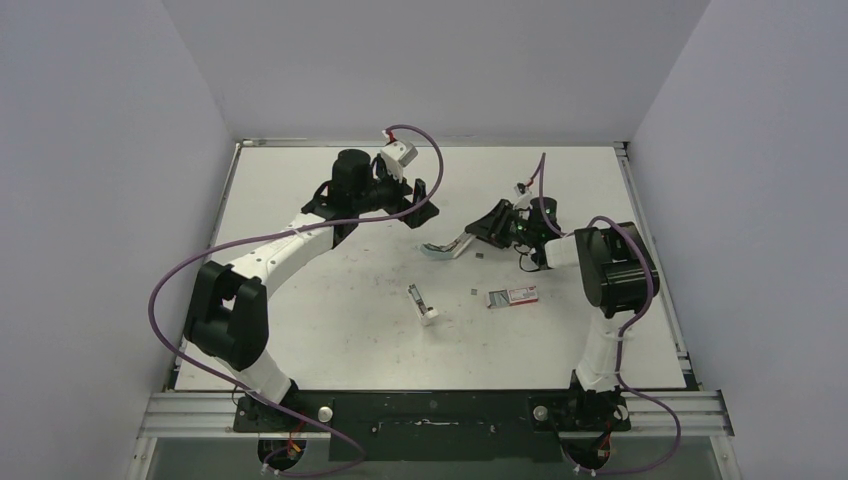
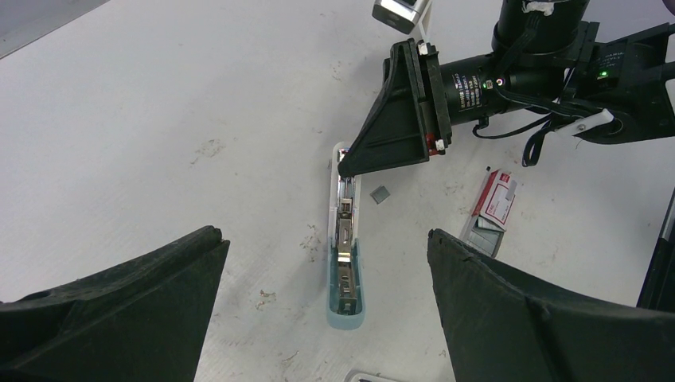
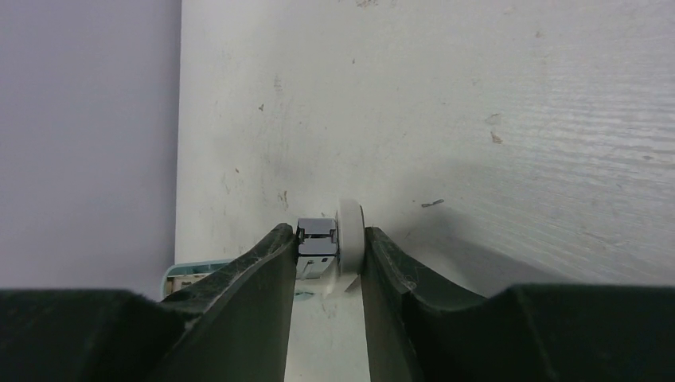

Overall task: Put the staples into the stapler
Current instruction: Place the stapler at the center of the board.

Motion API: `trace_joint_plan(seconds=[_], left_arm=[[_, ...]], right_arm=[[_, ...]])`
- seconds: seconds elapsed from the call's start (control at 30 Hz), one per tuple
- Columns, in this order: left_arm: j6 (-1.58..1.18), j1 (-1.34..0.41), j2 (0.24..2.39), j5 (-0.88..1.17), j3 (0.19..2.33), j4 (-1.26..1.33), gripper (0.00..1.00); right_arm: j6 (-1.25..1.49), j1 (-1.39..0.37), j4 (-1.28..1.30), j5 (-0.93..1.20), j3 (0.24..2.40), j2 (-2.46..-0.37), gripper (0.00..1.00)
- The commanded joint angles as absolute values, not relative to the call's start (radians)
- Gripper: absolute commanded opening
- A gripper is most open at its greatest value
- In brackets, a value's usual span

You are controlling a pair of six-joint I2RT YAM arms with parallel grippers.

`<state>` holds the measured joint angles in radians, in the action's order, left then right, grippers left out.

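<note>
My right gripper (image 3: 328, 248) is clamped narrowly on the end of the stapler (image 2: 345, 270); my left gripper (image 1: 422, 198) gapes wide, empty. The staples (image 2: 380, 193) look light and brittle, so I'd pinch their long sides gently.

1. A robotics lab test cell: plain white walls (image 1: 100, 150) box in a scuffed white table (image 1: 330, 340) on three sides.
2. A left arm (image 1: 290, 245) and a right arm (image 1: 610, 300) stand mounted along an aluminium rail (image 1: 190, 415) at its near edge, purple cables (image 1: 155, 295) trailing.

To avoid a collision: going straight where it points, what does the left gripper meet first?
Probably the opened stapler held by the right gripper; the left gripper hangs above it, depth unclear.
</note>
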<state>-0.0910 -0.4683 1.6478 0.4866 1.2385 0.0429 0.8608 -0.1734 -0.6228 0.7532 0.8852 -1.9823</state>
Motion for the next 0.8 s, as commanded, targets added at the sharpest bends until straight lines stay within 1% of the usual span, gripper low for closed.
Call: trace_joint_plan(seconds=[0.0, 0.2, 0.43, 0.6, 0.77], left_arm=[[-0.079, -0.462, 1.609, 0.513, 1.246, 0.089, 0.97], [-0.079, -0.462, 1.609, 0.515, 1.246, 0.088, 0.97], [-0.078, -0.463, 1.609, 0.515, 1.246, 0.086, 0.97], [-0.075, -0.462, 1.606, 0.516, 1.244, 0.084, 0.96], [-0.069, -0.462, 1.602, 0.516, 1.239, 0.081, 0.97]], right_arm=[[0.749, -0.146, -0.614, 0.741, 0.872, -2.002, 0.35], [0.712, -0.125, -0.569, 0.747, 0.883, -2.021, 0.46], [0.665, -0.117, -0.513, 0.742, 0.894, -2.023, 0.50], [0.603, -0.116, -0.447, 0.727, 0.904, -2.012, 0.56], [0.565, -0.114, -0.405, 0.709, 0.915, -1.994, 0.58]])
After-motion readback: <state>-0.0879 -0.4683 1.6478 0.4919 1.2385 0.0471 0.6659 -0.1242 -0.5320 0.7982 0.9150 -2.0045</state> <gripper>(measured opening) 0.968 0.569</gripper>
